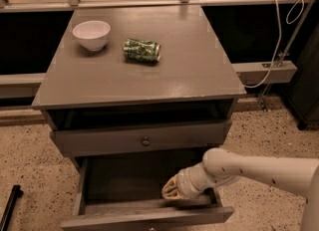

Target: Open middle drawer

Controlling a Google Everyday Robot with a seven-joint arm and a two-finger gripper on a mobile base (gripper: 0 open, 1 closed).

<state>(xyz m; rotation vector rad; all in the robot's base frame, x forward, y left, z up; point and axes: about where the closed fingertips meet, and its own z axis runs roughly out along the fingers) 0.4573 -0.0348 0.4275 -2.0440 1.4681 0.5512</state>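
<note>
The middle drawer (149, 217) of the grey cabinet stands pulled far out at the bottom of the camera view, and its shallow dark box (124, 177) is open to sight. Its knob sits at the very bottom edge and barely shows. My gripper (172, 190), on a white arm coming in from the right, reaches down inside the drawer at its front right, just behind the drawer front. The drawer above it (142, 138), with a small round knob (145, 141), is pushed in, with a dark gap over it.
On the cabinet top (199, 70) stand a white bowl (92, 34) at the back left and a crushed green can (142, 50) lying beside it. A white cable (279, 41) hangs at the right. A black rod (10, 207) lies on the speckled floor at the left.
</note>
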